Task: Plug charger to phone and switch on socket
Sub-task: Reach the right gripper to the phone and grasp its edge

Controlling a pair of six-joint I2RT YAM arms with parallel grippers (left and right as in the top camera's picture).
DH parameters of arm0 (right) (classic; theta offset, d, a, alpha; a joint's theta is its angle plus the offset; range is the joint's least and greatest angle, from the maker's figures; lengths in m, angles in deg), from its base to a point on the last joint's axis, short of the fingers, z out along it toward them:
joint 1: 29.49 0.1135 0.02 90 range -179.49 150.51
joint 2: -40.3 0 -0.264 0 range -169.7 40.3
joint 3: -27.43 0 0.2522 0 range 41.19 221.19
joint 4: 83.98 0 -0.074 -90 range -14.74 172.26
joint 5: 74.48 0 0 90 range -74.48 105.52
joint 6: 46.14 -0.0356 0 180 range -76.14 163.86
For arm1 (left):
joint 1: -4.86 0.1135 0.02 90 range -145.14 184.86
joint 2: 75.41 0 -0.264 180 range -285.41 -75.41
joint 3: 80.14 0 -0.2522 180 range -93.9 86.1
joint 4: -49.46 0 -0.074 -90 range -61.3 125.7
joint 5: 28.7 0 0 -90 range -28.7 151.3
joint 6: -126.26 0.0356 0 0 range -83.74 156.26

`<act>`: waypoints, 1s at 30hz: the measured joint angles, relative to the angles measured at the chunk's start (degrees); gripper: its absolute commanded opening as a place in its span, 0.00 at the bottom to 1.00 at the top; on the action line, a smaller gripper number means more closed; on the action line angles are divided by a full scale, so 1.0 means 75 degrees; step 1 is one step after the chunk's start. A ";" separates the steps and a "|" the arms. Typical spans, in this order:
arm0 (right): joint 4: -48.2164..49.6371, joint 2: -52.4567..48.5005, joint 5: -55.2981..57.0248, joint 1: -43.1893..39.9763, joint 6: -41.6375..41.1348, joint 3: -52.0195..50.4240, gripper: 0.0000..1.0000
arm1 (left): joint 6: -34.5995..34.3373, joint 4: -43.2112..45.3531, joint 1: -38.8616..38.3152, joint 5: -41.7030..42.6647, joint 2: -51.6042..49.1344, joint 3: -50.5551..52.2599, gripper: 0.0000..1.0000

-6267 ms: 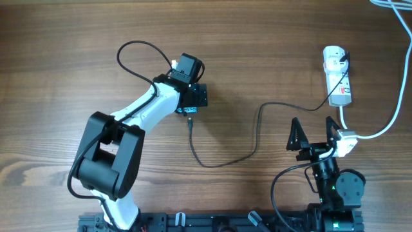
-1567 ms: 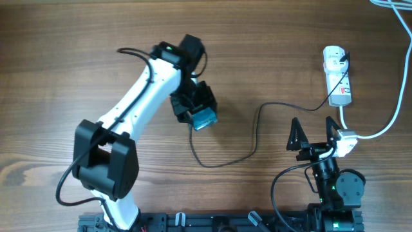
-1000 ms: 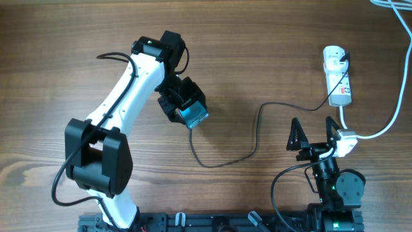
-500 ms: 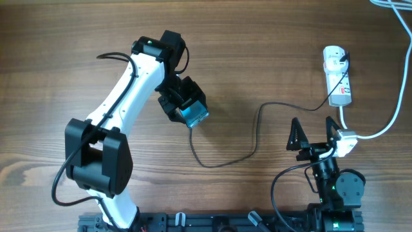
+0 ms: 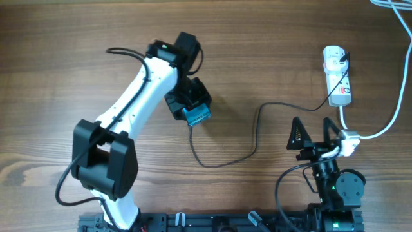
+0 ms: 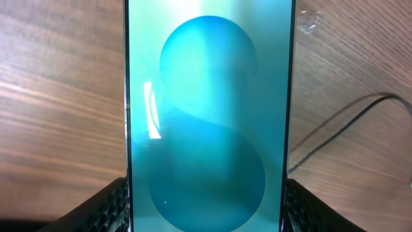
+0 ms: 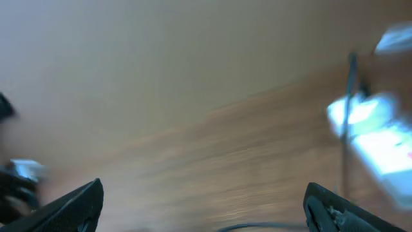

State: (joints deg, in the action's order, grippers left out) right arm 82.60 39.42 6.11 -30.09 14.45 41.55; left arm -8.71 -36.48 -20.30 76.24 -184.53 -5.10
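My left gripper (image 5: 192, 107) is shut on the phone (image 5: 197, 115), held above the table; its turquoise screen with a round shape fills the left wrist view (image 6: 207, 116), with both fingers pressed on its sides. The charger, a thin black cable (image 5: 256, 132), curves from its plug tip (image 5: 190, 126) just below the phone across to the socket (image 5: 337, 76), a white power strip at the right with a black plug in it. The cable also shows in the left wrist view (image 6: 347, 125). My right gripper (image 5: 314, 134) is open and empty below the socket, which appears blurred in the right wrist view (image 7: 376, 132).
A thick white lead (image 5: 389, 122) runs from the strip's lower end and loops up the right table edge. A small white block (image 5: 348, 140) is part of my right gripper.
My left arm has shifted a little to the right and down with the phone, nearer the cable's plug tip. The right gripper has stirred slightly; its wrist view is blurred.
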 measured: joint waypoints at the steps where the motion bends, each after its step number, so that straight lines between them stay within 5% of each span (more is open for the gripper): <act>1: 0.0029 0.0000 -0.0230 0.0000 -0.0816 0.0000 1.00 | -0.0006 0.0079 -0.0096 -0.0122 0.0000 0.0000 0.04; 5: 0.0157 -0.0038 -0.1230 0.0000 -0.3407 0.0000 1.00 | -0.0175 0.0341 -0.0347 -0.0469 0.0000 0.0000 0.04; 10: 0.0189 -0.0265 -0.1953 0.0000 -0.5249 0.0000 1.00 | -0.0408 0.0434 -0.0402 -0.0819 0.0000 0.0000 0.04; 21: 0.0382 -0.1591 -0.3564 0.0469 -0.3946 0.0085 1.00 | -0.0533 0.0752 -0.0402 -0.0962 0.0000 0.0000 0.04; 30: 0.0691 -0.5013 -0.3270 0.2122 -0.2838 0.1792 0.99 | -0.0568 0.0807 -0.0402 -0.1017 0.0000 0.0000 0.04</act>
State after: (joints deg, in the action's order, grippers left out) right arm 87.78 1.82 -18.41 -14.18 -6.84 54.99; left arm -12.97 -30.43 -23.32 68.61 -184.53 -5.10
